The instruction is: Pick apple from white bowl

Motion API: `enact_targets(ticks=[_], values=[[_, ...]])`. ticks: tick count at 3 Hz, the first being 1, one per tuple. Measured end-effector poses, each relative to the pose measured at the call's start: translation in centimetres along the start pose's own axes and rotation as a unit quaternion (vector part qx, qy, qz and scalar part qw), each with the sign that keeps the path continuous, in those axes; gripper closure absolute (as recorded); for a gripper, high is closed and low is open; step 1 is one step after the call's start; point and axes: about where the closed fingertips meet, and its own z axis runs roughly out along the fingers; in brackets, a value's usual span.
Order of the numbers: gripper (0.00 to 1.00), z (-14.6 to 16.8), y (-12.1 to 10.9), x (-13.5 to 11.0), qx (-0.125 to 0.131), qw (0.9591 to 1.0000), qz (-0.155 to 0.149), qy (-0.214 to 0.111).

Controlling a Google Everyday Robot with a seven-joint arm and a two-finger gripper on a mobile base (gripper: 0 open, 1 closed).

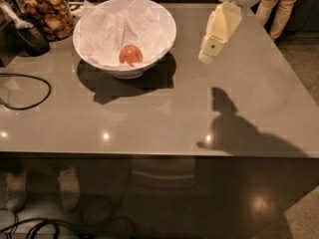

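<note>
**Up over the right side of the surface: claw hovering, apple sitting in the bowl**

Up over the right side of the surface (149, 118), the claw (207, 55) is hanging in the air with its tip pointing down and a bit left. It's carrying nothing, and honestly I can't tell whether it's released or clenched from this angle.

The apple (130, 55) is sitting low in the white bowl (164, 21), resting on the crumpled paper (104, 34) lining it. I'm guessing the sloping sides are keeping it from rolling around, which is handy for a top-down grab.

The bowl is standing at the back left, well apart from the claw, so I'm reading this as the approach step, with nothing being grasped yet. The next move is probably calling for the claw to travel left over the rim and then drop in from above, since the flaring wall is blocking any side approach.

A jar of brown snacks (47, 9) is sitting just beside the bowl, and a black cable (30, 101) is looping along the left edge. Both are worth avoiding.
</note>
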Motion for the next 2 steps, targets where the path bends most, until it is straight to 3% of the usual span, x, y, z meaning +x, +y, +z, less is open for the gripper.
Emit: enact_targets(ticks=[2], values=[[0.04,1.63,-2.1,-2.48,-0.012,0.9999,-0.006,-0.003]])
